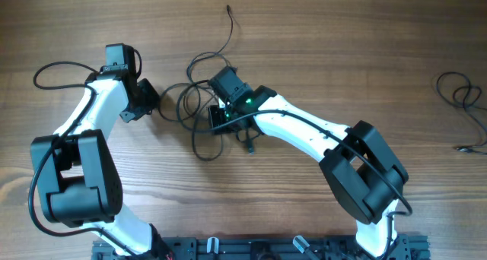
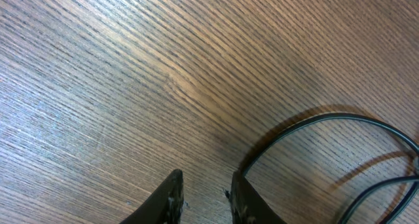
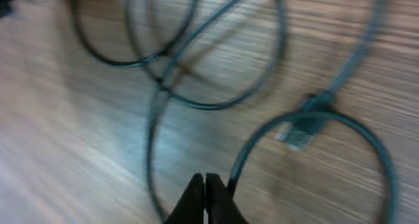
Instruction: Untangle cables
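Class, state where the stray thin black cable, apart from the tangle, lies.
Overhead view: the stray thin black cable lies at the picture's far right edge, right of the white right arm.

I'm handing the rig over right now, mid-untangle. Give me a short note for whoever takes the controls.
Left pincer: open, nothing between its fingers, at the left edge of the knot of thin black cables.
Right pincer: shut, over the knot; blur hides whether it pinches a cord.
Done: one thin black cable lies apart at the wooden table's far right edge.
Left: the central loops cross and need separating.
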### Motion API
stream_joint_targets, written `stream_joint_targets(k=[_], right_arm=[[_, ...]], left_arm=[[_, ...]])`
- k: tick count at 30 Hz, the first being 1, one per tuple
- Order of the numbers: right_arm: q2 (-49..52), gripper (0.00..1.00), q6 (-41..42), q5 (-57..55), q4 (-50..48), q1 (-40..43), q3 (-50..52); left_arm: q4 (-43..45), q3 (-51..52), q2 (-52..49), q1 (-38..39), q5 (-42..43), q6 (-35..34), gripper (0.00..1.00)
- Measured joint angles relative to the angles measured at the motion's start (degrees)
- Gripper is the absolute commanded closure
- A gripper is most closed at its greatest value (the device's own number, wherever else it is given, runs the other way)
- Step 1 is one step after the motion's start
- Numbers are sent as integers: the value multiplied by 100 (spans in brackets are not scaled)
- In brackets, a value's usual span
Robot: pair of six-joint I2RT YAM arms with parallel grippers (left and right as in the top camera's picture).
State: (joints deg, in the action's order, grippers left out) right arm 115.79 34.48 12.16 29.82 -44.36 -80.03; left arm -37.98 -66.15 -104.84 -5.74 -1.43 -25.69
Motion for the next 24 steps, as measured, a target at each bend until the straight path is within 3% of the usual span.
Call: stream_joint_targets(k=[1, 2, 5, 13, 21, 24], right_arm=[[4, 59, 11, -203, 2, 15, 0], [4, 53, 35, -330, -109, 55, 0], [15, 53, 90, -518, -1054, 262, 4], [522, 69, 951, -682, -2511, 385, 4], [1029, 79, 1300, -765, -2660, 385, -15], [1034, 72, 1329, -796, -2640, 385, -15]], left_arm=[[2, 0, 0, 0, 2, 0, 74], [2, 0, 0, 0, 33, 0, 73], [22, 7, 0, 0, 85, -9, 71], [26, 11, 0, 0, 131, -15, 70], [31, 11, 0, 0, 155, -15, 70], [31, 11, 0, 0, 155, -15, 69]])
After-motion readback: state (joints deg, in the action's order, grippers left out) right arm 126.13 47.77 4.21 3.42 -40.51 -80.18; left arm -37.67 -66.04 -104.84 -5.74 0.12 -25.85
